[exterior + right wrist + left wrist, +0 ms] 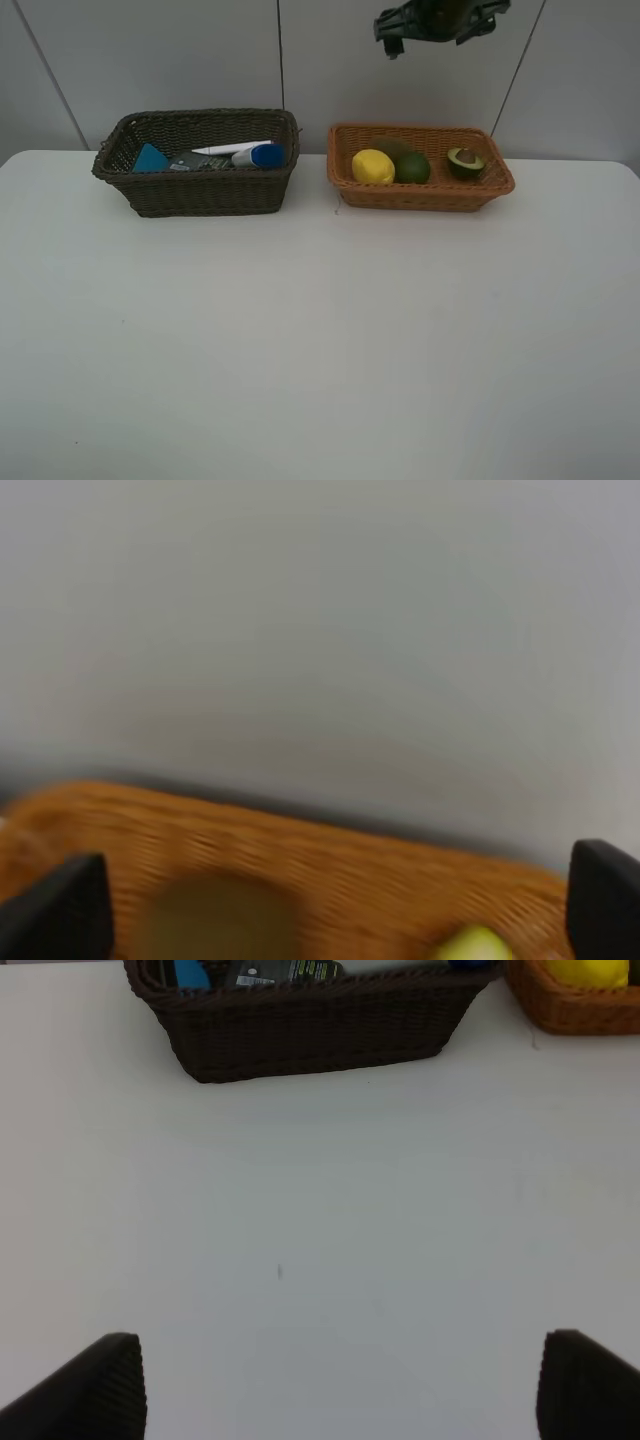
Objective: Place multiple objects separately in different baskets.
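A white table (320,340) holds two baskets side by side near the back wall. The dark basket (200,190) is on the left. In it lie a white marker (232,148), a white bottle (260,156) with a blue cap, a dark bottle (190,161) and a blue thing (151,159). The orange basket (420,195) is on the right, just beside the dark one but not touching it. In it sit a yellow lemon (372,166), a green fruit (412,168) touching the lemon, and a cut avocado (465,161) a little apart. Something brownish behind the lemon is too hidden to tell.

Nothing stands on the table in front of the baskets.

The right claw (440,20) hangs high above the orange basket. Its fingers (55,910) are spread wide and hold nothing. The left claw (340,1385) is high over the bare table, in front of the dark basket. Its fingers (95,1385) are spread wide too, empty and touching nothing.
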Robot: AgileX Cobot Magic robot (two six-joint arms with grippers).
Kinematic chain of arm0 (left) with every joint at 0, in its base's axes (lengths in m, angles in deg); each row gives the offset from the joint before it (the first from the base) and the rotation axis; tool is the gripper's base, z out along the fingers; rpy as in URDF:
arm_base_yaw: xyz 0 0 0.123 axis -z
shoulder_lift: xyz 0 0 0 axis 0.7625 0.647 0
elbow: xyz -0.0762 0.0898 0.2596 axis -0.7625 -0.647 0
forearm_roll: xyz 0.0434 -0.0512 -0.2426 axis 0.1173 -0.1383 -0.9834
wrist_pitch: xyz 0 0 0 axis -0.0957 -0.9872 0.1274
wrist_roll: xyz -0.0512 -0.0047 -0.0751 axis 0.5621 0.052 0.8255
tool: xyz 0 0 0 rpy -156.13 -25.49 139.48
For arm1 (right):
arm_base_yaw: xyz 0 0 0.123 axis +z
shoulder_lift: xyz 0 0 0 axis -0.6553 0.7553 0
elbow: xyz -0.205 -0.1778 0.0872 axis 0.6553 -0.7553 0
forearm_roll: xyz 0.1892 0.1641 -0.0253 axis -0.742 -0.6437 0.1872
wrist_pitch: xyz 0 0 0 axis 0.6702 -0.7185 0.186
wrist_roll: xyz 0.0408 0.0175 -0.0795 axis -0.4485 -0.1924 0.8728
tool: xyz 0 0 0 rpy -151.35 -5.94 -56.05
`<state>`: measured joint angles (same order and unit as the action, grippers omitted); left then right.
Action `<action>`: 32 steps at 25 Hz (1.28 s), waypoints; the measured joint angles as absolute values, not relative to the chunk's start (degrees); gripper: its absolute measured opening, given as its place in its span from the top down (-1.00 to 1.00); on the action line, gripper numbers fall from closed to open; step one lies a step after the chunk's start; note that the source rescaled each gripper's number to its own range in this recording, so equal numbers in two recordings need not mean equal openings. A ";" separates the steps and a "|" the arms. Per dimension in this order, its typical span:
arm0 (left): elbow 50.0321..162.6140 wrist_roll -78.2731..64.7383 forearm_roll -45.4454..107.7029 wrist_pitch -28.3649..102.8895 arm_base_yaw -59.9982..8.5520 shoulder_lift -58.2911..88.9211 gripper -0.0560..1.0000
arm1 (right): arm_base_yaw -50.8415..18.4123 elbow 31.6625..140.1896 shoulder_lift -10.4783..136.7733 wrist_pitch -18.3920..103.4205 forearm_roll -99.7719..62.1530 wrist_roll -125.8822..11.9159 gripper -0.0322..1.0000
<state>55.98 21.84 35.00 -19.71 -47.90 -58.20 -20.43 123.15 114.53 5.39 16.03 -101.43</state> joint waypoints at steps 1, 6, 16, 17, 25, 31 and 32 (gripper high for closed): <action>55.98 21.84 35.00 -19.71 -47.90 -58.20 -1.00 | -22.95 122.00 113.51 5.14 13.60 -99.36 -0.99; 55.98 21.84 35.00 -19.71 -47.90 -58.20 -1.00 | -33.85 111.88 108.38 5.12 1.96 -93.26 -1.00; 55.98 21.84 35.00 -19.71 -47.90 -58.20 -1.00 | -40.42 82.71 85.89 10.31 -4.05 -88.63 -1.00; 55.98 21.84 35.00 -19.71 -47.90 -58.20 -1.00 | -40.42 79.44 82.58 10.35 -4.77 -88.56 -1.00; 55.98 21.84 35.00 -19.71 -47.90 -58.20 -1.00 | -40.42 55.22 51.45 9.30 -5.33 -88.22 -1.00; 55.98 21.84 35.00 -19.71 -47.90 -58.20 -1.00 | -40.42 41.13 27.54 4.22 -5.21 -88.09 -1.00; 55.98 21.84 35.00 -19.71 -47.90 -58.20 -1.00 | -40.42 39.51 23.45 3.19 -5.21 -88.09 -1.00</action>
<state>55.98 21.84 35.00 -19.71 -47.90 -58.20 -40.42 39.51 23.45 3.19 -5.21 -88.09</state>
